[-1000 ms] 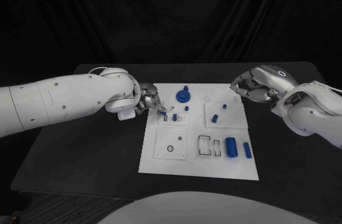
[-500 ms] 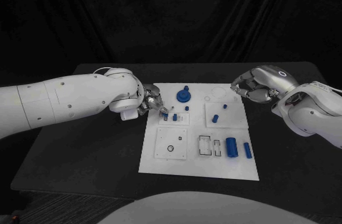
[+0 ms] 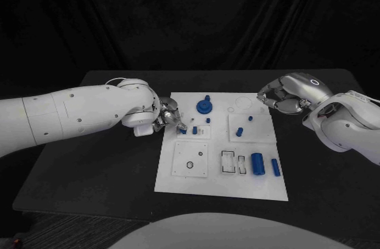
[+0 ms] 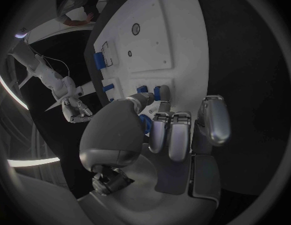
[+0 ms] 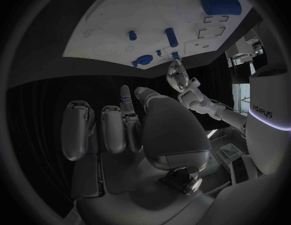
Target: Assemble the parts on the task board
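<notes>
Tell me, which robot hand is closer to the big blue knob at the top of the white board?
The left. The left hand sits at the white board's left edge, just beside the big blue knob. The right hand hovers off the board's far right corner, farther away.

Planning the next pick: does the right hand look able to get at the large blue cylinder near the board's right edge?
Probably yes: the large blue cylinder lies uncovered on the right hand's side, and the left hand is busy elsewhere.
</notes>
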